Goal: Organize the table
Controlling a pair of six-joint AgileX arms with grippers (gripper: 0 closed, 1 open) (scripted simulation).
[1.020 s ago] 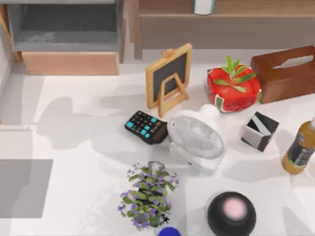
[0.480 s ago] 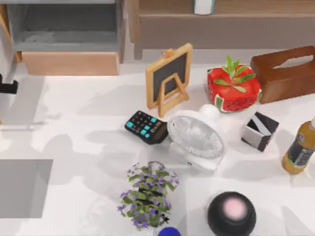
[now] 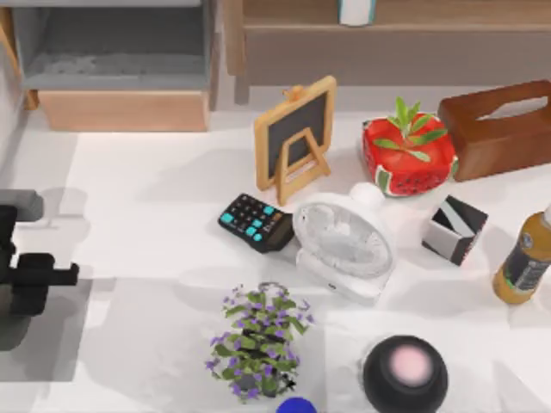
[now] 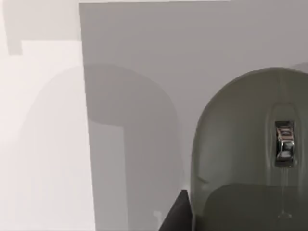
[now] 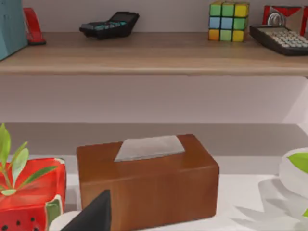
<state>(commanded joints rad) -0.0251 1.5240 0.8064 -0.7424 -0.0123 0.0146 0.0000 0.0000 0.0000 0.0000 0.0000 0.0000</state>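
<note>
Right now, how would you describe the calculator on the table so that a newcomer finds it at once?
Start at the white table and find the small wooden easel chalkboard near its middle. Just in front of the chalkboard, touching the left edge of the round white desk fan, lies the calculator. It is the only flat black slab there, with rows of teal keys.

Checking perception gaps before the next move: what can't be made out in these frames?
- Left hand, top view: cut by the left edge; finger state unreadable.
- Blue object, top view: cut by the bottom edge, unidentifiable.
- Bottle, top view: cut by the right edge.
- Grey mouse, left wrist view: runs off the frame.
</note>
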